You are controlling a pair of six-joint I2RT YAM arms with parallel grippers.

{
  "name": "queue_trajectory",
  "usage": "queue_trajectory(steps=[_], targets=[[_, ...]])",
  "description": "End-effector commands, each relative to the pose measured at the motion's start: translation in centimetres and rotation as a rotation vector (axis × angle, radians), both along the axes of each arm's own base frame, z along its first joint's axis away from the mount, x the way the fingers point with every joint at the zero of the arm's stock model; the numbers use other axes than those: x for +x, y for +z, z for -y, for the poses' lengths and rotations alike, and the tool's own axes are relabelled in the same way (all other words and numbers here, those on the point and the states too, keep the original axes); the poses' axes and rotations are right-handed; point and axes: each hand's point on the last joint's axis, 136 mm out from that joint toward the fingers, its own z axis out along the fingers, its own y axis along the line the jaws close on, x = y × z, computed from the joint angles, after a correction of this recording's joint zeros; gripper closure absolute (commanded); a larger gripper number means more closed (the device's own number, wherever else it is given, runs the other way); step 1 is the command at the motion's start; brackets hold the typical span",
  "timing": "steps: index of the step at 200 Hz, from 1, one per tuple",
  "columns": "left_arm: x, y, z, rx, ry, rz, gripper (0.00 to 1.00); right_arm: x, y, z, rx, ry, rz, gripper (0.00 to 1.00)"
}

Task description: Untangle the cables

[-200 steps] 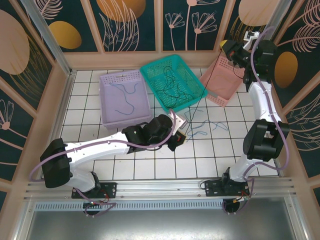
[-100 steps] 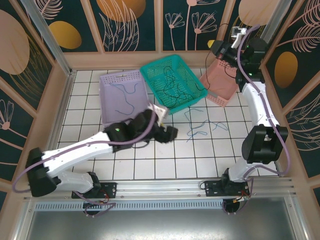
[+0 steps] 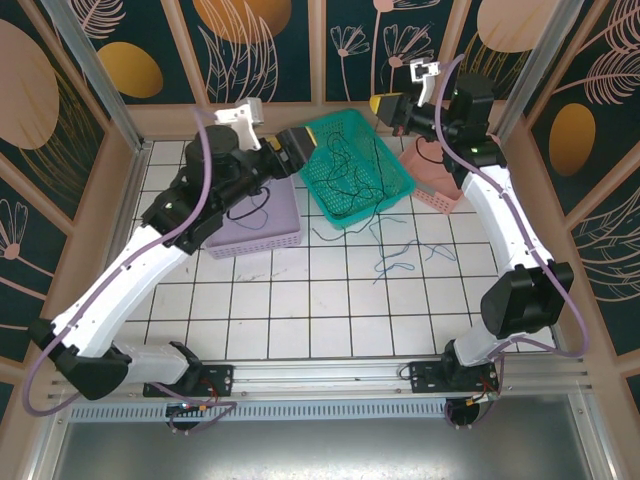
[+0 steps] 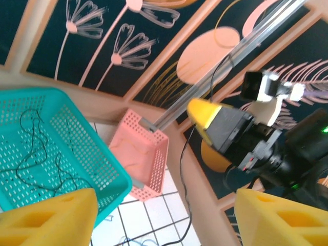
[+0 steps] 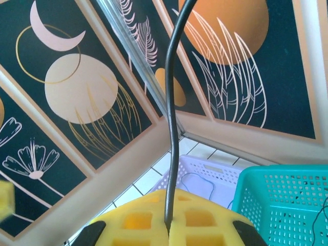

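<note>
Leftmost, the lavender basket (image 3: 260,242) sits just left of the teal basket (image 3: 315,190) on the bench (image 3: 300,310), with a thin strand (image 3: 250,210) lying inside it. The left gripper (image 3: 303,148) hangs in the air over the teal basket's left corner. Its jaws are wide apart with nothing between them, and its yellow fingers (image 4: 48,218) frame the bottom corners of the left wrist view.

Inside the teal basket, black cables (image 3: 350,165) lie in loose, overlapping squiggles. The right gripper (image 3: 383,104) is raised above the basket's far-right edge, its jaws clamped on a black cable (image 5: 171,128). That cable rises from between the yellow pads, and in the left wrist view it also drops from the gripper toward the tiles.

A blue cable (image 3: 400,258) sprawls on the bench just off the teal basket's near-right side. The pink basket (image 3: 440,195) sits tilted just beside the teal basket's right corner.
</note>
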Motion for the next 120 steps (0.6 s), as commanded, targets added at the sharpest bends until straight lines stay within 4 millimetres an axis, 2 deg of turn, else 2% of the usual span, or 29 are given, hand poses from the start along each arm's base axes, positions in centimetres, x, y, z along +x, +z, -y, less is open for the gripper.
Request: queue_trajectory(steps=[1, 35, 65, 97, 120], targets=[[0.0, -1.1, 0.4, -0.049, -0.011, -0.045, 0.31, 0.6, 2.9, -0.2, 0.046, -0.034, 0.077, 1.0], [-0.5, -2.8, -1.1, -0.028, 0.041, -0.071, 0.31, 3.0, 4.0, -0.4, 0.062, -0.107, 0.079, 1.0], [-1.2, -4.7, -2.3, -0.026, 0.072, -0.105, 0.32, 6.7, 2.2, 0.0, 0.011, -0.219, 0.038, 1.0], [-2.2, -7.2, -3.1, -0.032, 0.081, -0.154, 0.34, 10.4, -2.8, -0.2, -0.064, -0.265, -0.052, 1.0], [-2.9, -8.7, -3.5, -0.035, 0.08, -0.188, 0.36, 12.7, -7.9, -0.8, -0.133, -0.279, -0.154, 1.0]])
